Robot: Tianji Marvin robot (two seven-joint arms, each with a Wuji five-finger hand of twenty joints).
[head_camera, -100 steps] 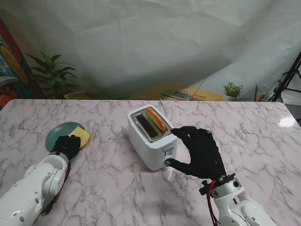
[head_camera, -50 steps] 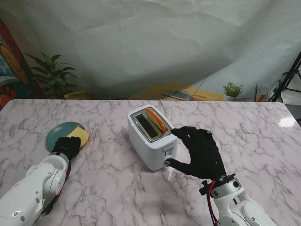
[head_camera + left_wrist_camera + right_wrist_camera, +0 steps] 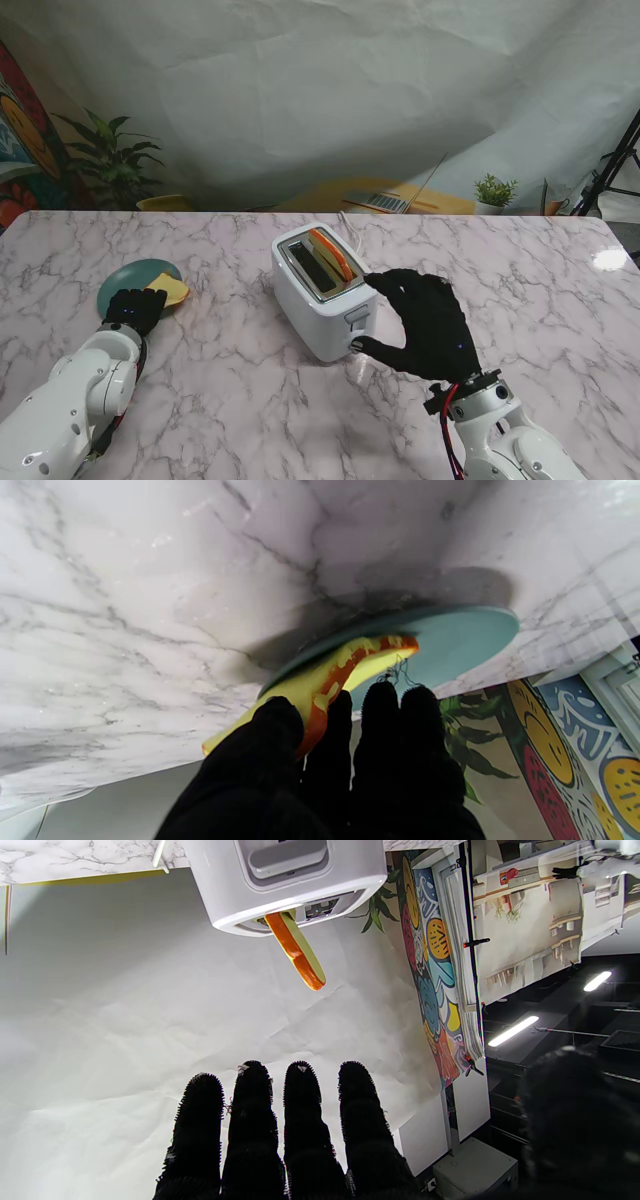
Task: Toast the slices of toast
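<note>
Toast slice [image 3: 170, 290] at frame left is about to be pinched by the left hand [image 3: 133, 309]; the right hand [image 3: 425, 322], spread and empty, is held beside the toaster [image 3: 322, 290], second slot unfilled.

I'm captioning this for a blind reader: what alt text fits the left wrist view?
A black-gloved left hand closes on the edge of a yellow toast slice with an orange crust, which lies partly on a teal plate on a white marble table.
</note>
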